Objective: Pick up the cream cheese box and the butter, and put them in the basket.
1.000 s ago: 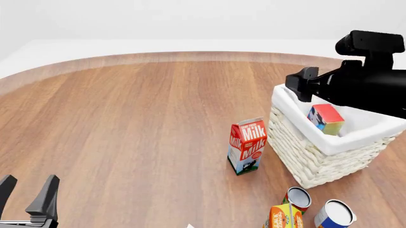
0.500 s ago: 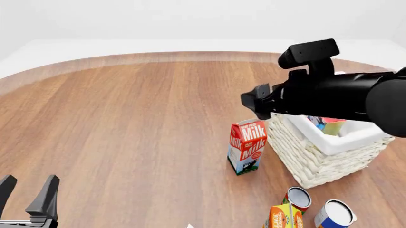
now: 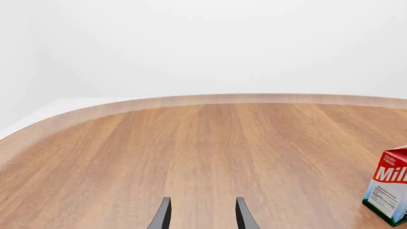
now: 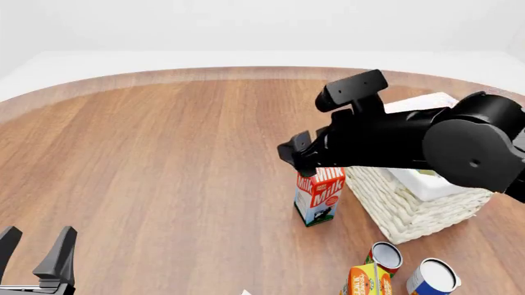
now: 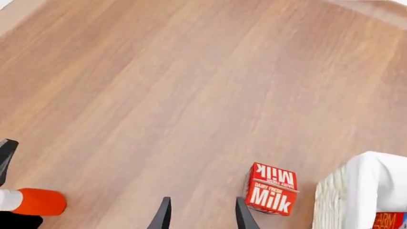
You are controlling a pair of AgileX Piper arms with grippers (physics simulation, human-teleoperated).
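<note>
The basket (image 4: 410, 212) stands at the right, its inside mostly covered by my right arm in the front view. In the right wrist view its white liner rim (image 5: 365, 183) shows, and a red corner of the butter (image 5: 389, 220) lies inside it. My right gripper (image 4: 296, 157) hangs open and holds nothing, just above and in front of the milk carton's top; its fingertips (image 5: 163, 215) stand apart. My left gripper (image 4: 37, 252) is open and holds nothing at the near left corner, as its wrist view (image 3: 202, 215) confirms. The cream cheese box is out of view.
A red Milk carton (image 4: 319, 196) stands upright just left of the basket. In front of the basket are two cans (image 4: 384, 255) (image 4: 433, 276) and an orange-yellow carton (image 4: 366, 281). An orange-red cylinder with a white end (image 5: 35, 202) lies near the table's front.
My right arm has swung left from over the basket to above the milk carton and now hides the butter in the front view. The left gripper has not moved.
</note>
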